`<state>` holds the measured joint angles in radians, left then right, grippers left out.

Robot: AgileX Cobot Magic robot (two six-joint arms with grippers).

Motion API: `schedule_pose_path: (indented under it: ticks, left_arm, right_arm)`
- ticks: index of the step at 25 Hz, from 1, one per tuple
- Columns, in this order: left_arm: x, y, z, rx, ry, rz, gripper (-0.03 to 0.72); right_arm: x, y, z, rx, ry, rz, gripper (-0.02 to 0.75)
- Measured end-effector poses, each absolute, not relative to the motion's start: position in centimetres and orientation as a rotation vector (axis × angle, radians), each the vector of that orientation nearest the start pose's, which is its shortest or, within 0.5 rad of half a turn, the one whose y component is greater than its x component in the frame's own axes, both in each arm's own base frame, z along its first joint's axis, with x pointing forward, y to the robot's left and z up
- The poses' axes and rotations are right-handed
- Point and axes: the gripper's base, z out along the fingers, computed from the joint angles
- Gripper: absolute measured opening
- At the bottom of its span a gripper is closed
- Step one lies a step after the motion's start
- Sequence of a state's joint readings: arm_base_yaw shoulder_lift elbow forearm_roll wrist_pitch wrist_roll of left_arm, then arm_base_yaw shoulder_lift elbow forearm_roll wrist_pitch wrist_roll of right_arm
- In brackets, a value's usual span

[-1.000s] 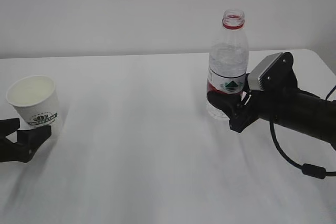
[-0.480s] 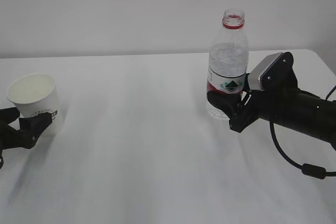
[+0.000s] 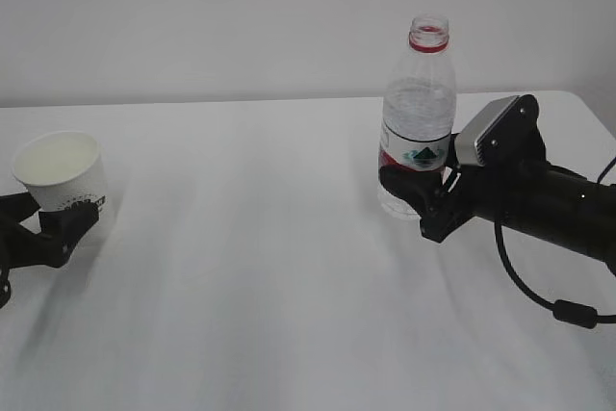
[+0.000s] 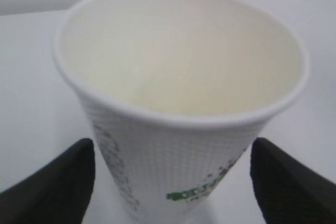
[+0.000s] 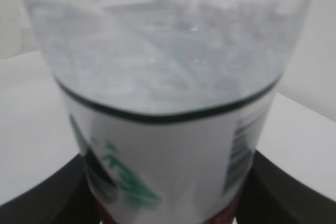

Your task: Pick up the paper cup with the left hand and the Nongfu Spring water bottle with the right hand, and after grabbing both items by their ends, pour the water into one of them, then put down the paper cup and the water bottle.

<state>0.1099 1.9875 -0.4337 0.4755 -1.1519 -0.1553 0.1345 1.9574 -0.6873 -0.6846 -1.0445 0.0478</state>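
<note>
Your left hand [image 3: 38, 228] has its jaws spread wide on either side of the paper cup [image 3: 64, 180], low on its wall; whether they touch it, you cannot tell. The cup stands upright at the table's [image 3: 241, 267] left edge. Your right hand [image 3: 416, 192] is clamped on the lower body of the Nongfu Spring water bottle [image 3: 416, 117], which stands upright and uncapped, well apart from the cup.

Left tool [image 3: 38, 226] low with jaws spread wide; right tool [image 3: 416, 192] low, fingers clamped.
</note>
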Motion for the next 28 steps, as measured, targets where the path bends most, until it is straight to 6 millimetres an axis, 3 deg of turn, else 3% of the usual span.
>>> schedule_pose_path:
  ticks: [9,18,28]
  left_arm:
    - [27.5,-0.8,6.6,0.216,1.973,-0.33,0.691]
    - [27.5,-0.7,6.3,0.196,1.984,-0.321,0.691]
    - [29.3,-1.1,6.9,0.235,1.922,-0.335,0.691]
  right_arm:
    - [32.1,9.4,12.7,-0.805,1.608,0.38,0.488]
    - [32.1,9.4,12.7,-0.804,1.606,0.381,0.488]
    - [32.1,9.4,12.7,-0.804,1.604,0.382,0.488]
